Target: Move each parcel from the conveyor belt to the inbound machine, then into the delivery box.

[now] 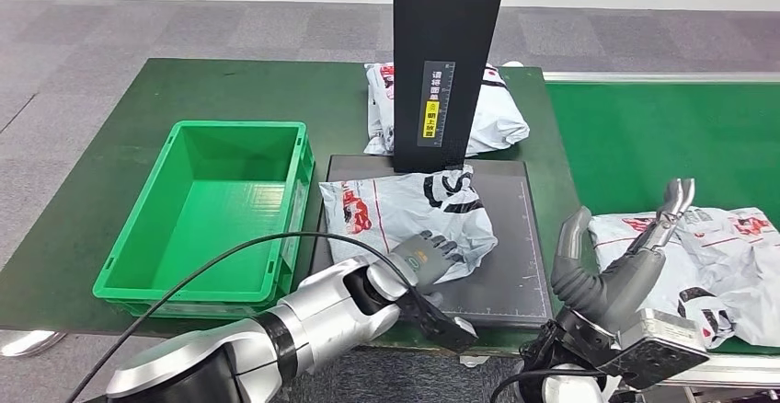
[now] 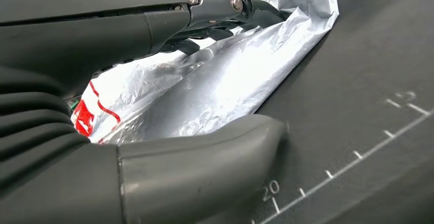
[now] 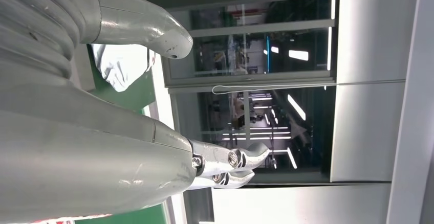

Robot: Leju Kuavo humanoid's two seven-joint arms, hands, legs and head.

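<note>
the left hand (image 1: 425,260) closes on the near edge of the parcel (image 1: 405,214) lying on the inbound machine's black pad (image 1: 515,274), fingers above and thumb on the pad, apparently to lift it. the green delivery box (image 1: 210,214) sits just beyond it to the left, open-topped; the right hand (image 1: 621,270) hovers open, holding nothing, beside another parcel (image 1: 727,256).

Right hand (image 3: 153,106) open, white parcel (image 3: 120,65) on green table, glass-fronted wall (image 3: 256,81) well beyond.
</note>
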